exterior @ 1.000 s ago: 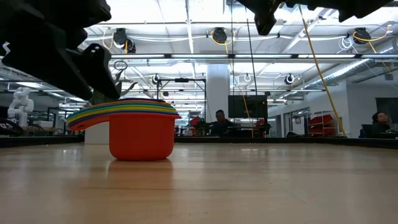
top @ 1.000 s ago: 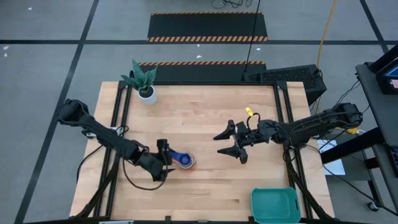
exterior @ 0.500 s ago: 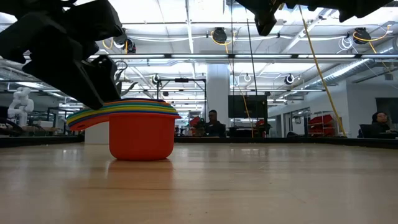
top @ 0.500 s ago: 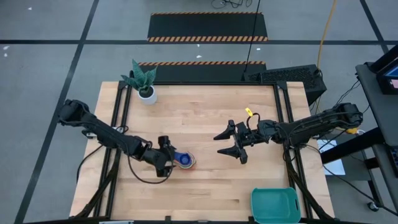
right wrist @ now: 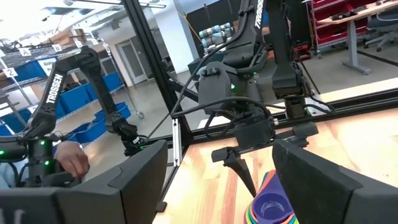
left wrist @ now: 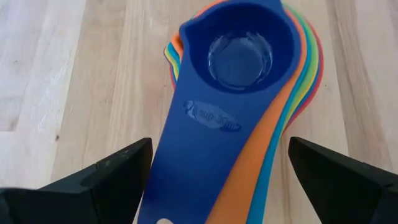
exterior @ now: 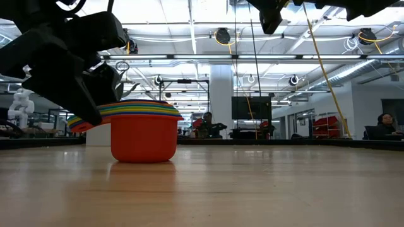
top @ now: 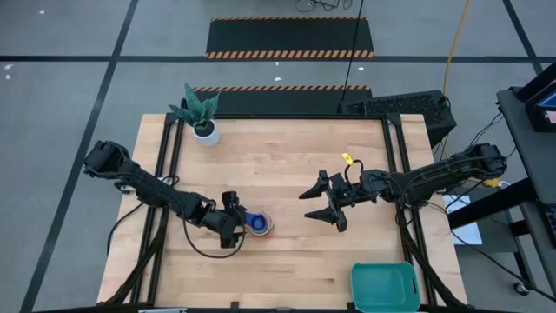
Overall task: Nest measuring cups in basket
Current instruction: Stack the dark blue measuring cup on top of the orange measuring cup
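- My left gripper point(top: 233, 223) sits low over the wooden table point(top: 287, 156), on the handle side of the measuring cups point(top: 257, 225). Its fingers point(left wrist: 112, 171) are spread wide, one on each side of the stacked handles, and I see no contact with them.
- The cups are nested in one stack, slightly left of the table's middle. From the left wrist view the blue cup point(left wrist: 239, 53) is innermost, with orange, light blue, green and red rims fanning out beneath it. From table height the outermost cup shows as the red-orange bowl point(exterior: 143, 137) standing upright on the wood.
- The basket point(top: 385, 285) rests at the table's near right corner, well apart from the stack.
- My right gripper point(top: 322, 200) hangs above the table right of centre, jaws released and holding nothing, pointed toward the stack.
- A potted plant point(top: 200, 113) stands at the far left corner.
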Motion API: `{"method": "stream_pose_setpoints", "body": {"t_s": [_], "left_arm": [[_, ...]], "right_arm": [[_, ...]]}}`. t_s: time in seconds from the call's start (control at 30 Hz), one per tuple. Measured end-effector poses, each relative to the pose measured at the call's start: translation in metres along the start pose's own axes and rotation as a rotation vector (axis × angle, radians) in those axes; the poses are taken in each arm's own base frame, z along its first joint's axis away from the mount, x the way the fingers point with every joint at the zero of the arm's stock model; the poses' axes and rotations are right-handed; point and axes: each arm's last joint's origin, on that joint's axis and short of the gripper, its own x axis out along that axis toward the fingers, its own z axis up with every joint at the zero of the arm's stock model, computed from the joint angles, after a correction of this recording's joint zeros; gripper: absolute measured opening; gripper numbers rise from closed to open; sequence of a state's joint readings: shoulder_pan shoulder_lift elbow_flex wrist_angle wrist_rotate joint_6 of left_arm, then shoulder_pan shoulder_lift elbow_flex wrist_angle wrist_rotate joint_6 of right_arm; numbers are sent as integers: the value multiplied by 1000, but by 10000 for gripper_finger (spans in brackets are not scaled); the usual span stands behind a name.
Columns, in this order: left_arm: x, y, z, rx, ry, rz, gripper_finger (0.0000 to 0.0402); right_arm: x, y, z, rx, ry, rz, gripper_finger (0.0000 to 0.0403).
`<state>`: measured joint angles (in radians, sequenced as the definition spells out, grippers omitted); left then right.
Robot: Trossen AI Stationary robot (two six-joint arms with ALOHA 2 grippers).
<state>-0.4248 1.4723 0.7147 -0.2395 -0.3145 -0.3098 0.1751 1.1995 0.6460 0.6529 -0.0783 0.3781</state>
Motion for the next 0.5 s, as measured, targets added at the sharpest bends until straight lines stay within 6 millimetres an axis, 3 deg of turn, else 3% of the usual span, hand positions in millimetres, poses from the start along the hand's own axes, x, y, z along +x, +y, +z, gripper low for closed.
{"method": "stream_pose_setpoints", "body": {"t_s": [0.13, 0.5], "left_arm": [[0, -1, 0, -15, -5, -3, 342], [0, -1, 0, -49, 3, -1, 189]], "right_arm": [[0, 1, 0, -2, 1, 3, 281], [0, 1, 0, -2, 0, 1, 281]]}}
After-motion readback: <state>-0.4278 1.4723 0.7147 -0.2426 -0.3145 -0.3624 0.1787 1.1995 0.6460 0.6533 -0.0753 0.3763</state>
